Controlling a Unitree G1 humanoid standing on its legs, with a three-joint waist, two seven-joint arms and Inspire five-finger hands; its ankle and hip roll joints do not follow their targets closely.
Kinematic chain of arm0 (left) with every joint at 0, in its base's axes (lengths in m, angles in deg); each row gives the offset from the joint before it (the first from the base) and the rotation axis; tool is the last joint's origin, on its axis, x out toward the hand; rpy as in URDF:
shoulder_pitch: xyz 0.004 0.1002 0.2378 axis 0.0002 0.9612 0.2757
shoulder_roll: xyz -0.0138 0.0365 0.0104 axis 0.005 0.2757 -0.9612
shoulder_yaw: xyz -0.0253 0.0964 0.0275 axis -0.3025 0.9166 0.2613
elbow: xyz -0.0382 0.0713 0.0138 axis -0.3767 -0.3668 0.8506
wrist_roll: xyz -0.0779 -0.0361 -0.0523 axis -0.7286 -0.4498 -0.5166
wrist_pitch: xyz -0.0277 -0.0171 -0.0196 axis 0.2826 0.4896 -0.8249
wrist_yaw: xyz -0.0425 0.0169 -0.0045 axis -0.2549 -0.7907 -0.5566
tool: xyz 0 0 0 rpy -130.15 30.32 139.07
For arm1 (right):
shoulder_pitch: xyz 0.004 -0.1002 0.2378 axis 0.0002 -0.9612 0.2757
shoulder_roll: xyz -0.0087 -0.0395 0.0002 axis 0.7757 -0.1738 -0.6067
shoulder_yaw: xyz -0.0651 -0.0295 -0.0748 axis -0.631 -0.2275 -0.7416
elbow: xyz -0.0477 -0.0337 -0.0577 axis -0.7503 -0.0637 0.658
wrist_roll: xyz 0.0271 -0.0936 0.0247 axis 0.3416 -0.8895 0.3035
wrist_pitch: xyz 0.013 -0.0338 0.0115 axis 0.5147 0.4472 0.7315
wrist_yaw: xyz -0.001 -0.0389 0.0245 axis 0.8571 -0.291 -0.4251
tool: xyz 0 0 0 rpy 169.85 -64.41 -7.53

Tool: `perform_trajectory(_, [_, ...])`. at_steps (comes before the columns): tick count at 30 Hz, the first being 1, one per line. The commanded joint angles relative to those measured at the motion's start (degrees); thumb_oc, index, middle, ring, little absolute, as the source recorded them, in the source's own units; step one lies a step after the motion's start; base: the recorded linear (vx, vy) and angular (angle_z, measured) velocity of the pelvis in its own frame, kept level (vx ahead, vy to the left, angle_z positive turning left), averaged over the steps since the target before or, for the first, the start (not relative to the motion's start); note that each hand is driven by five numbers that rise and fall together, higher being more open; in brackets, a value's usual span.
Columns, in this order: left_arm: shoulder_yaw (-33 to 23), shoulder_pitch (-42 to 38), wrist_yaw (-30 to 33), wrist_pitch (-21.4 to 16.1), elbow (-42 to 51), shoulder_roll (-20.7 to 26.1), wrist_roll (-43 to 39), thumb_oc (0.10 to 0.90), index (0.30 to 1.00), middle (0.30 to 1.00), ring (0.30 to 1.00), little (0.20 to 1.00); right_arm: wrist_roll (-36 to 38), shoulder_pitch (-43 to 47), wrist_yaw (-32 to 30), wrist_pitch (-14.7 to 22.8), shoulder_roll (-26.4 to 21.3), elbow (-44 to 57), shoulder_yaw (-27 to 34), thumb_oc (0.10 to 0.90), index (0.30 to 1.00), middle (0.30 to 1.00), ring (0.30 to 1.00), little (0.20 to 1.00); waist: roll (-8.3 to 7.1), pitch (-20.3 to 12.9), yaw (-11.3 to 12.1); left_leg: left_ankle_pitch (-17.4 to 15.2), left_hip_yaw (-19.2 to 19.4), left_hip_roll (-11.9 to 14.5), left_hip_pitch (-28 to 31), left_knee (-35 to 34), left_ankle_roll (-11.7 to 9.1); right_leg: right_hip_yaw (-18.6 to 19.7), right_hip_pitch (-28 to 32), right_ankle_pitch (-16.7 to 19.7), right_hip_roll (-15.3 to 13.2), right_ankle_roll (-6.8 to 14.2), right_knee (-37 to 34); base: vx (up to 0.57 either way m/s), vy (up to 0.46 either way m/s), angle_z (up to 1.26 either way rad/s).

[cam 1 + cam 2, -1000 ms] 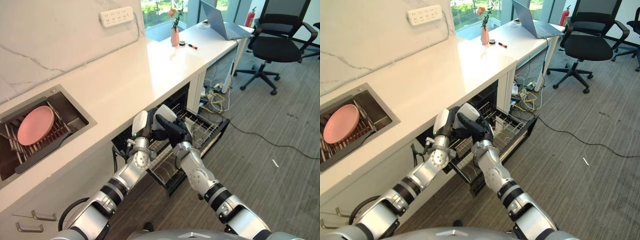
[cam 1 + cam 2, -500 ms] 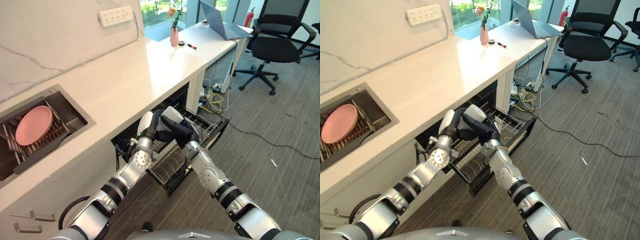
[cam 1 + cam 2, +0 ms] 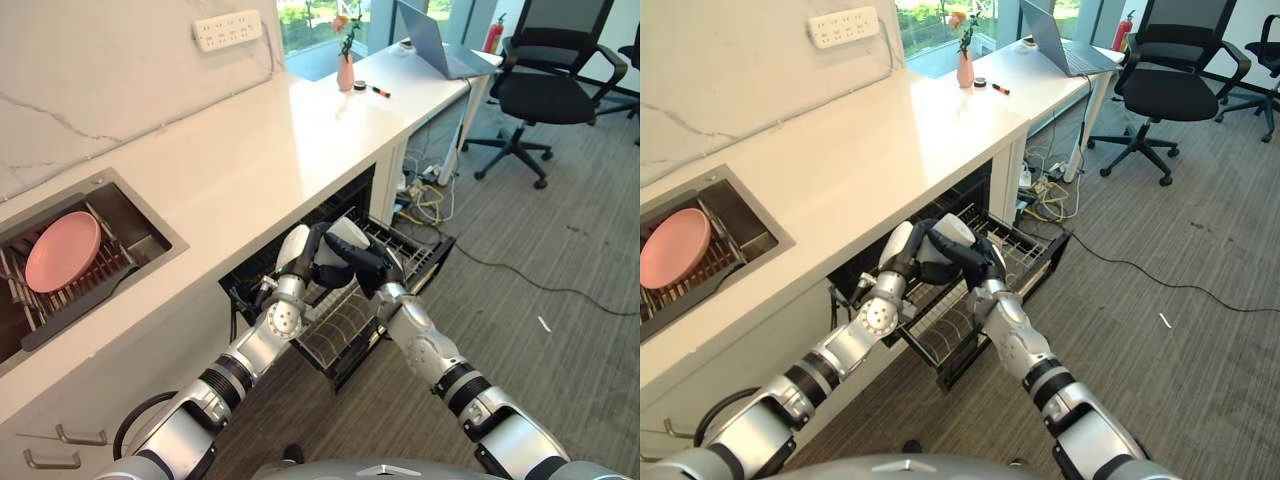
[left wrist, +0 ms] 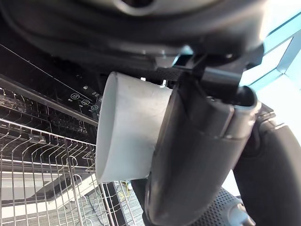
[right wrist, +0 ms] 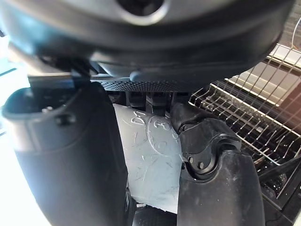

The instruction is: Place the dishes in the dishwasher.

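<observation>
Both hands, left hand and right hand, curled round white cup, frame centre, above rack for passing from left to right.

Daylight pours in from the windows at the far end, leaving bright glare on the white table and washing out its far part. The dishwasher cavity under it lies in deep shadow. In both wrist views the dark fingers up close are soft and out of focus, with blown-out white patches at the edges.
</observation>
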Motion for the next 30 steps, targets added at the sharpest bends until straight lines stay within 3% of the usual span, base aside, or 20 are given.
perform_trajectory(1, [6.54, -13.92, -0.15, -10.61, 1.61, -5.87, -0.79, 0.400, 0.300, 0.300, 0.300, 0.300, -3.90, 15.23, -0.22, 7.60, 9.15, 0.40, 2.43, 0.400, 0.300, 0.300, 0.300, 0.300, -2.07, -1.40, 0.83, -6.46, 1.15, 1.19, 6.18, 0.23, -1.05, -0.02, -0.69, 1.73, -4.18, 3.99, 0.58, 0.00, 0.000, 0.00])
perform_trajectory(10, [6.71, -14.54, 3.69, -9.30, -1.20, -6.46, 0.49, 0.400, 0.300, 0.300, 0.300, 0.300, -11.53, 14.27, -10.53, 9.08, 11.87, 1.32, 3.95, 0.400, 0.300, 0.300, 0.300, 0.300, -1.62, -1.36, 0.31, -6.70, 0.91, 1.04, 6.28, 0.23, -0.79, 0.25, -0.48, 2.11, -4.17, 3.74, 0.68, 0.00, 0.000, 0.00])
perform_trajectory(11, [6.72, -14.55, 3.71, -9.31, -1.23, -6.47, 0.50, 0.464, 0.396, 0.396, 0.396, 0.396, -11.59, 14.26, -10.60, 9.06, 11.89, 1.36, 3.94, 0.400, 0.300, 0.300, 0.300, 0.300, -1.61, -1.35, 0.31, -6.70, 0.91, 1.04, 6.29, 0.23, -0.79, 0.24, -0.47, 2.11, -4.17, 3.74, 0.68, 0.00, 0.000, 0.00])
perform_trajectory(12, [6.96, -14.88, 4.35, -8.95, -2.65, -6.75, 1.27, 0.800, 0.900, 0.900, 0.900, 0.900, -13.12, 14.26, -12.94, 9.25, 12.42, 1.28, 4.45, 0.400, 0.300, 0.300, 0.300, 0.300, -1.55, -1.30, 0.17, -6.77, 0.87, 1.04, 6.31, 0.23, -0.79, 0.29, -0.52, 2.13, -4.13, 3.70, 0.74, 0.00, 0.000, 0.00])
perform_trajectory(16, [7.76, -14.75, 5.00, -7.97, -3.69, -6.63, 3.69, 0.800, 0.900, 0.900, 0.900, 0.900, -15.35, 13.82, -17.49, 8.99, 12.95, 0.73, 5.64, 0.400, 0.300, 0.300, 0.300, 0.300, -1.38, -1.40, 0.12, -6.82, 0.69, 1.03, 6.54, 0.23, -0.89, -0.05, -0.06, 1.98, -4.08, 3.61, 0.82, 0.00, 0.000, 0.00])
perform_trajectory(21, [8.66, -15.15, 4.17, -7.14, -4.68, -6.32, 5.57, 0.800, 0.900, 0.900, 0.900, 0.900, -15.24, 14.03, -18.87, 8.95, 13.07, -0.09, 7.01, 0.400, 0.300, 0.300, 0.300, 0.300, -1.21, -1.71, 0.18, -6.83, 0.65, 1.23, 6.75, 0.23, -1.09, -0.47, 0.16, 1.77, -4.03, 3.56, 0.82, -0.01, -0.005, 0.02])
perform_trajectory(26, [8.97, -15.02, 0.48, -6.61, -2.07, -3.86, 6.98, 0.800, 0.900, 0.900, 0.900, 0.900, -17.02, 14.62, -20.50, 8.36, 12.08, -1.60, 10.13, 0.400, 0.300, 0.300, 0.300, 0.300, -0.78, -1.91, 0.77, -6.42, 0.20, 1.61, 6.62, 0.23, -1.51, -1.68, 0.64, 1.29, -3.91, 3.44, 0.91, -0.02, -0.010, 0.07])
perform_trajectory(30, [6.23, -11.20, -3.87, -6.32, 3.79, 0.75, 5.83, 0.800, 0.900, 0.900, 0.900, 0.900, -19.47, 14.01, -20.27, 7.22, 9.00, -1.91, 13.25, 0.400, 0.300, 0.300, 0.300, 0.300, -0.63, -1.75, 1.88, -5.87, -0.45, 2.05, 6.23, 0.23, -1.83, -3.15, 0.88, 0.86, -3.94, 3.43, 0.86, -0.03, -0.016, 0.12])
